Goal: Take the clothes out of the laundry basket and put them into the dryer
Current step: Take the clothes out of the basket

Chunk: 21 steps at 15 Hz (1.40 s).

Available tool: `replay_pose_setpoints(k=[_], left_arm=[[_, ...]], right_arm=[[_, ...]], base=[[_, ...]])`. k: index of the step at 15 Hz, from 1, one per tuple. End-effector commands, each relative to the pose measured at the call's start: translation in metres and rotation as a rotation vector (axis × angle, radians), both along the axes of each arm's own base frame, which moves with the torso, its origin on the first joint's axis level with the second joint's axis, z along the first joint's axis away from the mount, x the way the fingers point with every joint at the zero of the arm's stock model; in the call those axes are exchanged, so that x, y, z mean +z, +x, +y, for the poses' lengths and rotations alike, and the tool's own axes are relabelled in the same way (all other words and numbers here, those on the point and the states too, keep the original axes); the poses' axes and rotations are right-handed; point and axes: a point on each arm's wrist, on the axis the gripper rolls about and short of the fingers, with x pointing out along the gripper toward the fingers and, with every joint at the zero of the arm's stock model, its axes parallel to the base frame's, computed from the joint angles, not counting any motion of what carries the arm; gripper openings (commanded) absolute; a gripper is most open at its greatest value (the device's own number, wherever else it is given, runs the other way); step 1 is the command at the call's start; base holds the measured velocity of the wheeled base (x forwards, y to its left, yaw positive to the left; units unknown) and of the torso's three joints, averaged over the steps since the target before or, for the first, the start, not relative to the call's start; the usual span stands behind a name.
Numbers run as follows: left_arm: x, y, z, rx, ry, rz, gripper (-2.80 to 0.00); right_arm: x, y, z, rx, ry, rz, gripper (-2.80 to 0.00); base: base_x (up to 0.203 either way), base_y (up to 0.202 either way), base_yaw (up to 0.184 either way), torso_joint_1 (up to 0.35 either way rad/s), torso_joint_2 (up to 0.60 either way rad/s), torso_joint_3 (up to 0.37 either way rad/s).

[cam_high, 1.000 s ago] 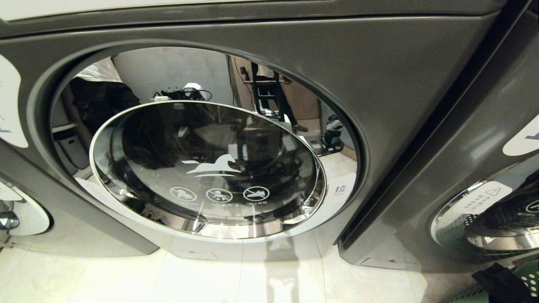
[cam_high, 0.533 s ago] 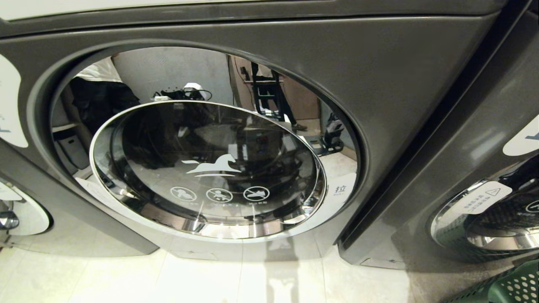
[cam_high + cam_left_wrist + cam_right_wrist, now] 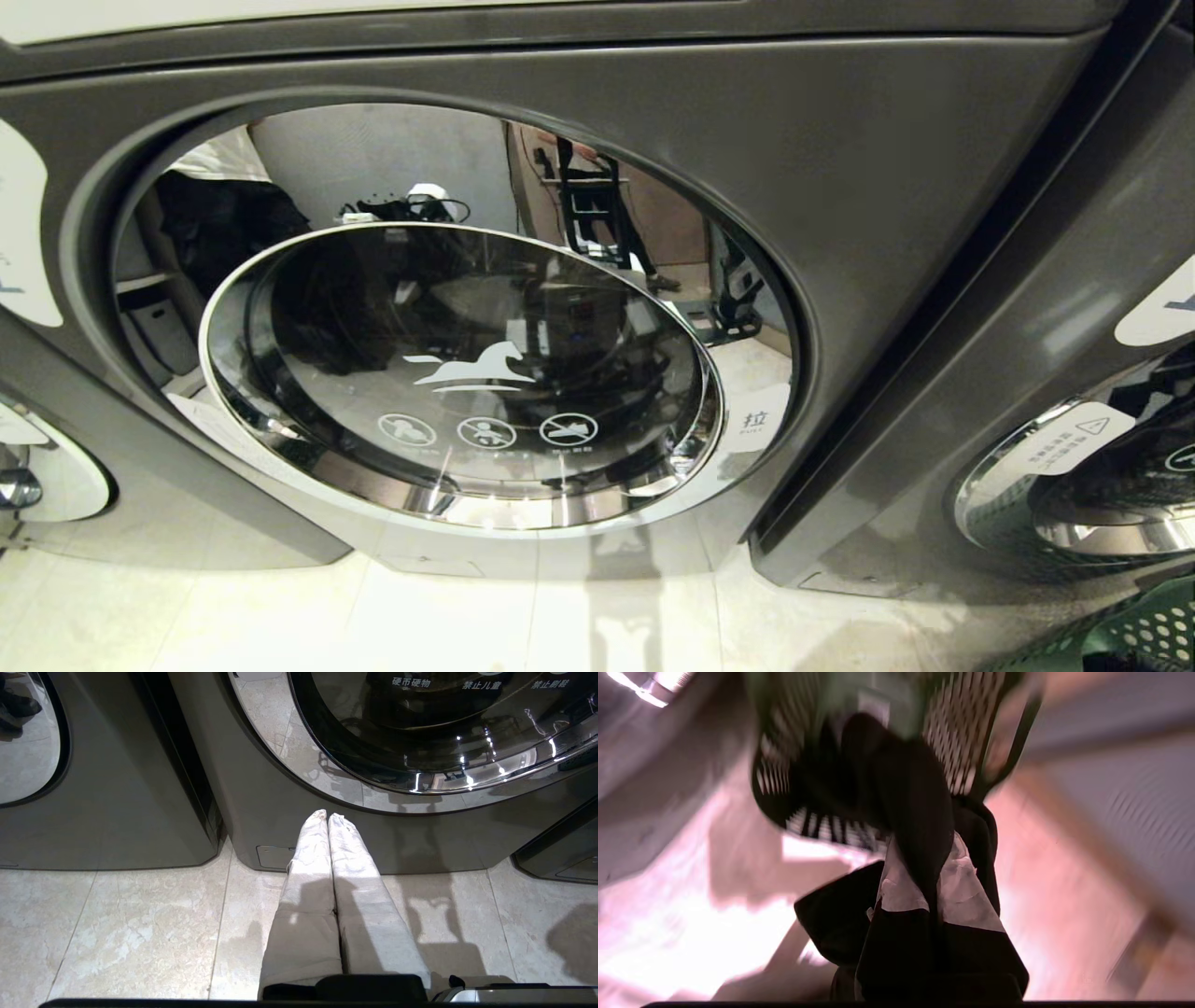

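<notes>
The right tool (image 3: 924,896) pinches a black garment (image 3: 920,812), the green laundry basket (image 3: 952,751) just beyond it. The left tool (image 3: 327,816), pressed together, points at the dryer (image 3: 280,788).

Head camera faces the dryer door (image 3: 457,373) closely from above; left wrist camera, lower, shares its bottom rim
</notes>
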Motion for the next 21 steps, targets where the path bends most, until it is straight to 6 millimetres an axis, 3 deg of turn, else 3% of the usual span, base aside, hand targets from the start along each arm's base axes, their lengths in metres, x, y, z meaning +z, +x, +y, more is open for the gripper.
replay_pose_setpoints(k=[1,5,9,12,18,21], left_arm=[[0.0,0.0,0.0,0.0,0.0,-0.001,-2.8],[0.0,0.0,0.0,0.0,0.0,-0.001,-2.8],[0.0,0.0,0.0,0.001,0.0,-0.001,-2.8],[0.0,0.0,0.0,0.001,0.0,-0.001,-2.8],[0.0,0.0,0.0,0.001,0.0,-0.001,-2.8],[0.0,0.0,0.0,0.0,0.0,-0.001,-2.8]], right_arm=[[0.033,-0.012,0.032,0.052,-0.256,-0.113,-2.8],[0.072,-0.033,0.079,0.176,-0.599,-0.263,-2.8],[0.109,-0.061,0.117,0.335,-0.832,-0.464,-2.8],[0.117,-0.088,0.14,0.384,-0.98,-0.547,-2.8],[0.107,-0.089,0.141,0.398,-0.922,-0.501,-2.8],[0.114,-0.086,0.137,0.351,-0.898,-0.473,-2.8]], base=[[0.0,0.0,0.0,0.0,0.0,0.0],[0.0,0.0,0.0,0.0,0.0,0.0],[0.0,0.0,0.0,0.0,0.0,0.0],[0.0,0.0,0.0,0.0,0.0,0.0],[0.0,0.0,0.0,0.0,0.0,0.0],[0.0,0.0,0.0,0.0,0.0,0.0]])
